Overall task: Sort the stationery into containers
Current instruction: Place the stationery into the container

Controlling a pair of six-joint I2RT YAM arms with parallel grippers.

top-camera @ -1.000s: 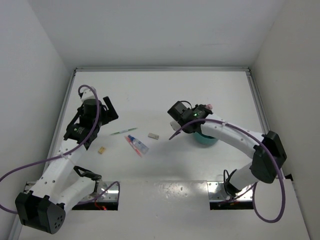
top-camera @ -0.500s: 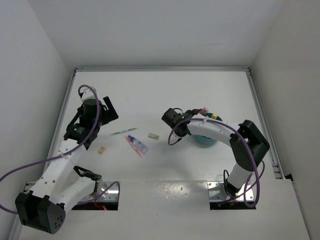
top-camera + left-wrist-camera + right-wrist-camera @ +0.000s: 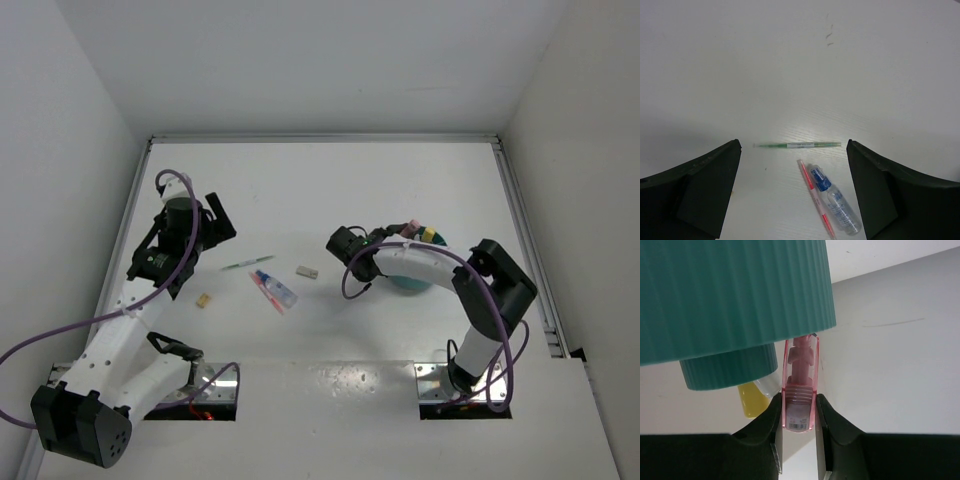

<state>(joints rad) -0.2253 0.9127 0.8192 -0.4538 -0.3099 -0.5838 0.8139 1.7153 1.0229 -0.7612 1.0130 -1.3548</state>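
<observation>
White matte tabletop (image 3: 330, 180), few small dark scuffs (image 3: 828, 36). Plain white back wall (image 3: 320, 60), left wall (image 3: 50, 150) and right wall (image 3: 590, 150) enclose it. Metal rail (image 3: 320, 139) along far edge, side rail (image 3: 520, 230) down right. Soft even light, faint shadows.

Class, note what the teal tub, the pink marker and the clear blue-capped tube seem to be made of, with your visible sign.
The teal tub looks like moulded plastic, matt: even colour, fine ribs on its wall. The pink marker looks like translucent glossy plastic: inner parts show through its shell. The clear blue-capped tube is probably glossy plastic: the table shows through.
</observation>
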